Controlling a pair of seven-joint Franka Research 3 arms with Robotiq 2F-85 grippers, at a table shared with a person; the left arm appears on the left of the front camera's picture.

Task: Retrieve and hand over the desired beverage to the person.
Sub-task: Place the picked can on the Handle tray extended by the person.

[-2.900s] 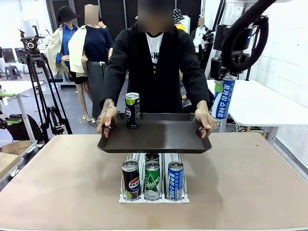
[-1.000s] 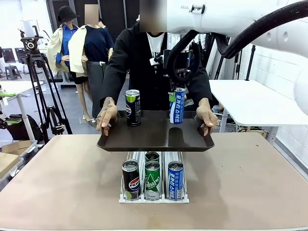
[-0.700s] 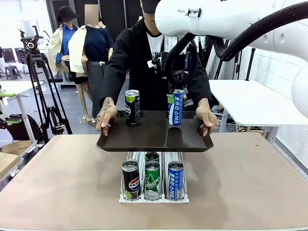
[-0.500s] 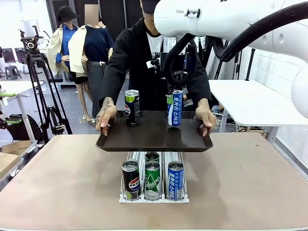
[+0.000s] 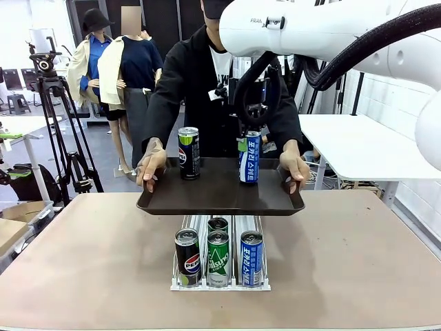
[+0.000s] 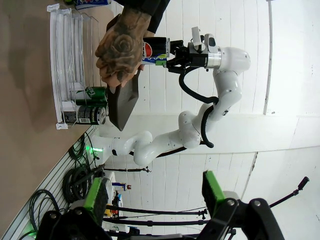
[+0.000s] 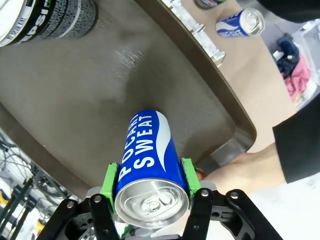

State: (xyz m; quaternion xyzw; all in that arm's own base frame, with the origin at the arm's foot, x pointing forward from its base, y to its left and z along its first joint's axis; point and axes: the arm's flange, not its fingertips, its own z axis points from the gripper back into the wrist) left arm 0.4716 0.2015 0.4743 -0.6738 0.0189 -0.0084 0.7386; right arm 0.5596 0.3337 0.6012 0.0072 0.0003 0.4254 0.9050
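1. The right gripper [image 5: 249, 136] is pinching a blue can [image 5: 249, 158] near its top.
2. The can stands upright on the right side of the dark tray [image 5: 220, 196], or just above it; I cannot tell if it touches.
3. The person [image 5: 222, 103] holds the tray with both hands over the far part of the table [image 5: 89, 262].
4. A black can [image 5: 189, 153] already stands on the left of the tray.
5. The left gripper [image 6: 155, 192] is spread wide, holding nothing.
6. I think the job is nearly done: only letting go is left.

Blue/white can [image 5: 249, 158], black Pepsi can [image 5: 188, 153], dk brown tray [image 5: 220, 198]
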